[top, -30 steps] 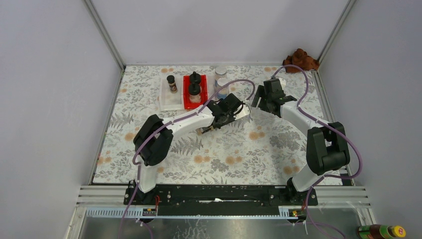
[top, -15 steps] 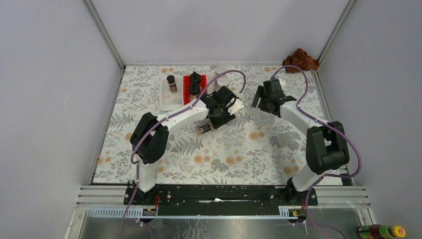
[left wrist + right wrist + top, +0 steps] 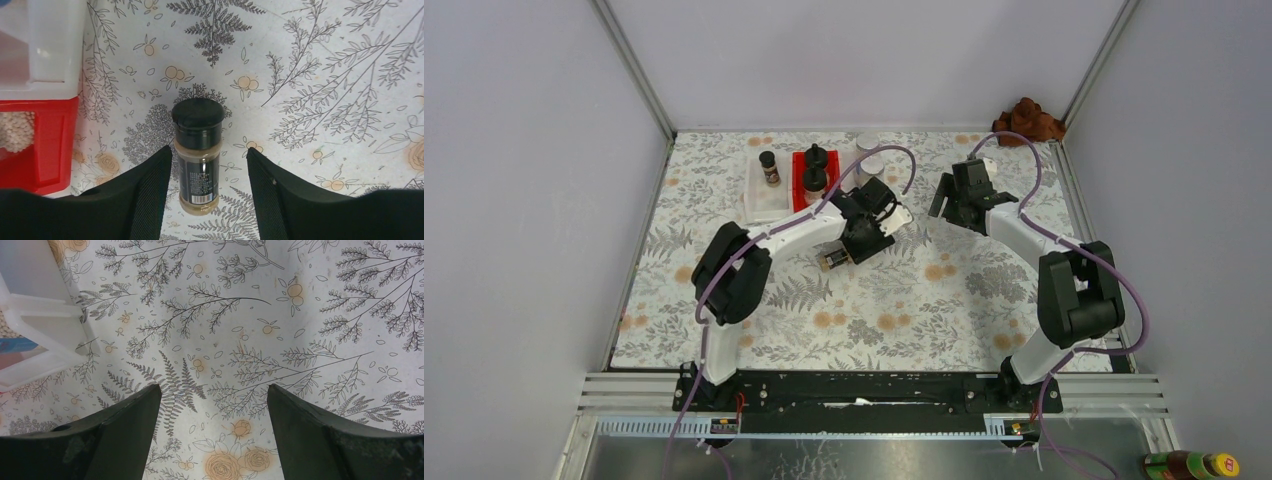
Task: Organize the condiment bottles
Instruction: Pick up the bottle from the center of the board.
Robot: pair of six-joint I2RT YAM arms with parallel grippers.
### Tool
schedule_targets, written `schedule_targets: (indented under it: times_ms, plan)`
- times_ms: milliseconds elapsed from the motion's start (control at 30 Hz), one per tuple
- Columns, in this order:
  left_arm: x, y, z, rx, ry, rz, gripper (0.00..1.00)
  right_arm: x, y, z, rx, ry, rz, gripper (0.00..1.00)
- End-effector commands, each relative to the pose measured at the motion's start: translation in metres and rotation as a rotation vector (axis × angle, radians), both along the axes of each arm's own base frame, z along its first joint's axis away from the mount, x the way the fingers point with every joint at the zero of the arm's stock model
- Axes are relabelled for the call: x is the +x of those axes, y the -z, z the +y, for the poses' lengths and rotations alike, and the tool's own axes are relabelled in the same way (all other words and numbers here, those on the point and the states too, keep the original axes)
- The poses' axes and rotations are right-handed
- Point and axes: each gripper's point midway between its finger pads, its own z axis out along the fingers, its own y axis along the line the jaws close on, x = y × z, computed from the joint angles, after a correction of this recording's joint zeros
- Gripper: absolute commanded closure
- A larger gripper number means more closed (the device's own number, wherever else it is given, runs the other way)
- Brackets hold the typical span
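Bench [image 3: 904, 300]: flat, matte floral-print cloth.
White tray [image 3: 762, 203], red tray [image 3: 798, 206]: boxy rigid plastic, side by side at far left.
Right pincer [image 3: 214, 388]: jaws wide, empty, over bare cloth.
Left pincer [image 3: 208, 152]: jaws part-spread, straddling slim black-capped bottle [image 3: 832, 260], not gripping.
Bottle lies on side on bench, near red tray; smooth cylinder, glossy label, tan powder inside.
Step, judged: picking it up for white tray, where twin bottle [image 3: 769, 168] stands upright.
Next: close squarely on round body; may roll.

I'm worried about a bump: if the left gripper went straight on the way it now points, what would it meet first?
The left gripper would most likely meet the brown jar, which lies flat between its open jaws. Depth is unclear, so I cannot say how soon.
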Motion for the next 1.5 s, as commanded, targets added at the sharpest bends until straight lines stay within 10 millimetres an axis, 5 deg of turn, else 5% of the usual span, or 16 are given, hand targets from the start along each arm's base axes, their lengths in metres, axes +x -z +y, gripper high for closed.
schedule_targets:
  times_ms: [0,567,867,1133,1467]
  plan:
    - [-0.001,0.022,0.007,0.02,-0.03,0.053,0.38,0.008,-0.004,-0.002,-0.006,0.008,-0.019,0.15]
    - [0.01,0.046,0.004,-0.004,-0.048,0.108,0.44,0.013,0.009,0.0,-0.009,0.003,0.002,0.15]
    - [0.019,0.043,-0.003,-0.027,-0.062,0.105,0.95,0.016,0.015,0.003,0.0,0.001,0.012,0.15]
    - [0.025,0.01,0.0,-0.063,-0.131,0.028,1.0,0.016,0.014,0.005,0.01,-0.004,0.013,0.15]
    - [0.034,-0.058,0.017,-0.256,-0.323,-0.238,1.0,0.011,0.01,0.001,0.001,0.002,0.006,0.16]
